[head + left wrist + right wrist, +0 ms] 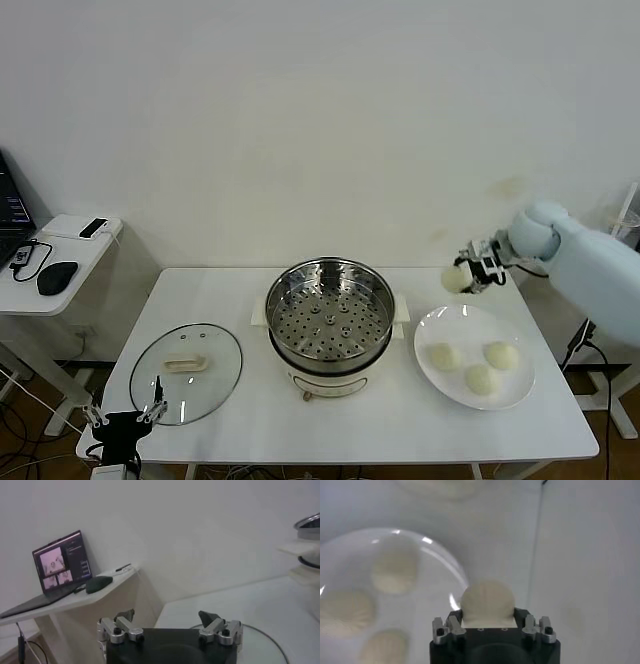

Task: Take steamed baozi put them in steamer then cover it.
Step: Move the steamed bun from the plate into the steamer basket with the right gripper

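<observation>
My right gripper [462,277] is shut on one cream-white steamed baozi [456,279], held in the air above the far edge of the white plate [435,378]. In the right wrist view that baozi [487,603] fills the gap between the jaws. Three more baozi [481,379] lie on the plate. The steel steamer [330,312] stands mid-table, its perforated tray bare. The glass cover [186,373] lies flat at the left with its cream handle up. My left gripper [125,416] hangs open at the table's front-left corner, its dark fingertips [209,617] spread wide.
A side desk [70,248] at the far left carries a laptop [60,562], a mouse [57,277] and a small device. Bare white table [400,420] lies in front of the steamer and between steamer and plate. A plain wall stands behind.
</observation>
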Robot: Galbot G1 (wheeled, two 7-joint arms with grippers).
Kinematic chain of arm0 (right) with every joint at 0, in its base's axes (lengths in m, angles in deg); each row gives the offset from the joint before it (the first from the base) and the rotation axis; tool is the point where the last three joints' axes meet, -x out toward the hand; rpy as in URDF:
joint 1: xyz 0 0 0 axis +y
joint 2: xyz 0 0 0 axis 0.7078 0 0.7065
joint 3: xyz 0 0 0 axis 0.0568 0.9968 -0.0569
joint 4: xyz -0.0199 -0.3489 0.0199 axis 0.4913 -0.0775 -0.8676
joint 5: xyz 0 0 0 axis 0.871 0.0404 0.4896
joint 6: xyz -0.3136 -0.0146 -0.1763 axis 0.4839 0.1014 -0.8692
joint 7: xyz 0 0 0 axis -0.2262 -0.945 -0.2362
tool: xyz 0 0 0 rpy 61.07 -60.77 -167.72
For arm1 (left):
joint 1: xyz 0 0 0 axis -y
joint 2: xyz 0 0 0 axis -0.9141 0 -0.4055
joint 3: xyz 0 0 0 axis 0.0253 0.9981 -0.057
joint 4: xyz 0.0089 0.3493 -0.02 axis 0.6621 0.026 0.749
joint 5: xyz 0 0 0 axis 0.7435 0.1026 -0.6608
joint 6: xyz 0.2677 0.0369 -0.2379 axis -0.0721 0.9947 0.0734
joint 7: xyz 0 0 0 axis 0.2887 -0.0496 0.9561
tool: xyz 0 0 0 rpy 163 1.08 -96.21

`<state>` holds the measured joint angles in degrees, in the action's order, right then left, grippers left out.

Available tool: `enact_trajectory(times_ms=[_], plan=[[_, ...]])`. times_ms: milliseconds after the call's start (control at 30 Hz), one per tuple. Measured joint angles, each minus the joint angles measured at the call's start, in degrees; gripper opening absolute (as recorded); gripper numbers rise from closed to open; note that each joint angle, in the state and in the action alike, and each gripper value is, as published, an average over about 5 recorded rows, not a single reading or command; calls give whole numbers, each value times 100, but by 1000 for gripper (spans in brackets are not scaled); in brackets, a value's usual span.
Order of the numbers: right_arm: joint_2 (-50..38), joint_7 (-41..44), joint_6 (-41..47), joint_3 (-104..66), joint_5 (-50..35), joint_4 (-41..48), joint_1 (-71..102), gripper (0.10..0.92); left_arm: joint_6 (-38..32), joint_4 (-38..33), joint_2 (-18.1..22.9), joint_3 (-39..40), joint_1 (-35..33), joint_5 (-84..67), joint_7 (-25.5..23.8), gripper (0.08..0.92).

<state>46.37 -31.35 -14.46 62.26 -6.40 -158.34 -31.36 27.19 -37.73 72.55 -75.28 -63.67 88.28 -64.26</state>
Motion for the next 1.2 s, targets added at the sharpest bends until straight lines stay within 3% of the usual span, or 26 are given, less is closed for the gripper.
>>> enact_trajectory(times_ms=[633,1200], plan=[[1497,-524,-819,1552,-848,59,-1145,636,30,16,-71,-248,47,-183,-27,823],[2739,-789,-2334,2172,457,869,-860,636,19,8,-12,-449,5,-243,-24,823]])
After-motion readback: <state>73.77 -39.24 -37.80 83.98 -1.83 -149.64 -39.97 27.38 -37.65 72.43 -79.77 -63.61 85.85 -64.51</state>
